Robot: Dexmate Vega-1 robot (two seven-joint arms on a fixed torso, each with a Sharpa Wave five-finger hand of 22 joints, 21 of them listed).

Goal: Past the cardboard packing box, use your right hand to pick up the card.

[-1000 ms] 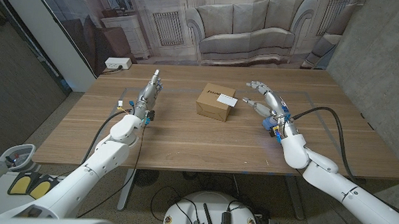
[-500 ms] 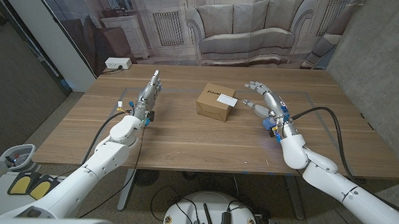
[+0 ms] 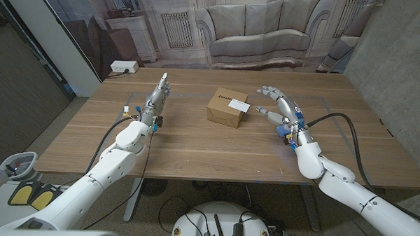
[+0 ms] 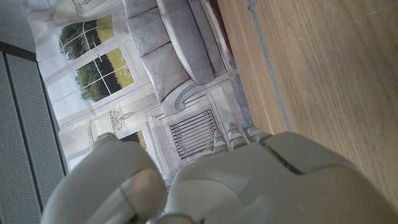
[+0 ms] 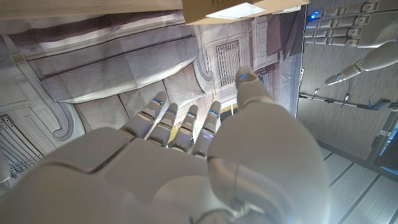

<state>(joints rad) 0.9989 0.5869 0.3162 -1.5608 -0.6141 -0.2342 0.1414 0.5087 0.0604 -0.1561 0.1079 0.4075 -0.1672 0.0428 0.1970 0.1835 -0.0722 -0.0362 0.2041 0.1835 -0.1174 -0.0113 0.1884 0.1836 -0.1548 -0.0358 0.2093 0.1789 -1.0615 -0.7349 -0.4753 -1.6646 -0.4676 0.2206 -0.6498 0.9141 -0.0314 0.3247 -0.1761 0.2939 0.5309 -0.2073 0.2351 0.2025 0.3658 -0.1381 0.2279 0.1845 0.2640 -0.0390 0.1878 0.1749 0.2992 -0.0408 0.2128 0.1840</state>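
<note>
While card (image 3: 238, 103) lies on box (image 3: 226, 109) top edge, right hand (image 3: 277, 105) spread wide just beside, bare table (image 3: 195, 145) between.

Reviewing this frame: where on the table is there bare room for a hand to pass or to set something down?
Bare wood runs between the left hand and the cardboard box, and along the near edge of the table between both arms. It is tight between the box, with the white card on top, and the open right hand.

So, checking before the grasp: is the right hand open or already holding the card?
Open: the right hand hovers with fingers spread; the card lies atop the cardboard box.
</note>
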